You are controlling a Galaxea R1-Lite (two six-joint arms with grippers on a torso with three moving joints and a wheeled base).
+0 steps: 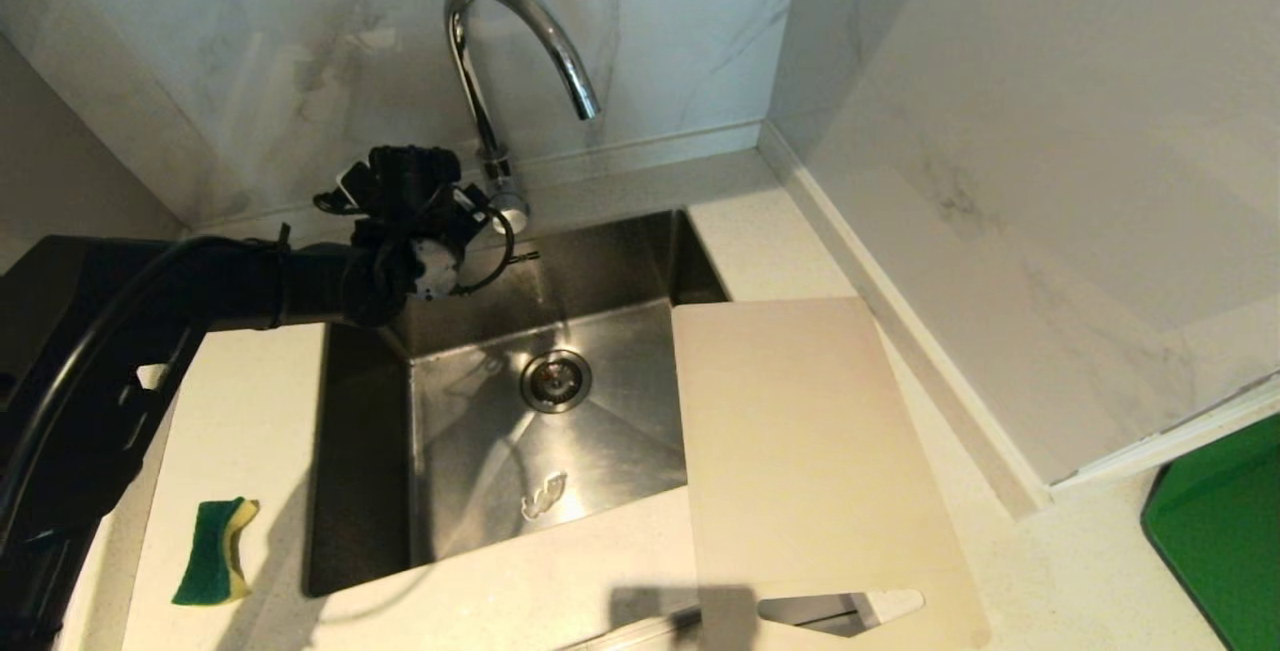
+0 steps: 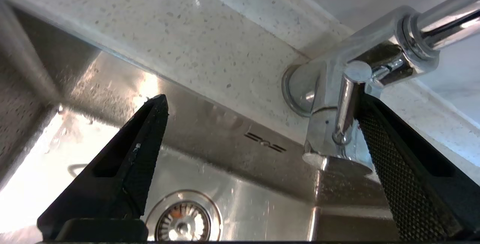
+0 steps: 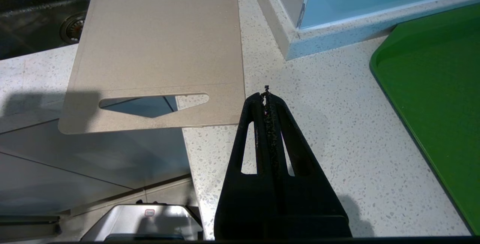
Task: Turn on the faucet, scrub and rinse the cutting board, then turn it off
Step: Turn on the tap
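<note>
Shiny metal tap (image 1: 497, 61) at the bench's back edge is not yet turned on. The left claw (image 2: 258, 124) is spread apart around its lever. The board (image 1: 800, 451) lies unwashed at the sink's right edge.

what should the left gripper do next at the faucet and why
Probably nudge the lever sideways with the finger beside it. The left gripper is open at the faucet base, one finger right next to the lever, and no water runs from the spout into the sink. The cutting board lies untouched across the sink's edge.
</note>
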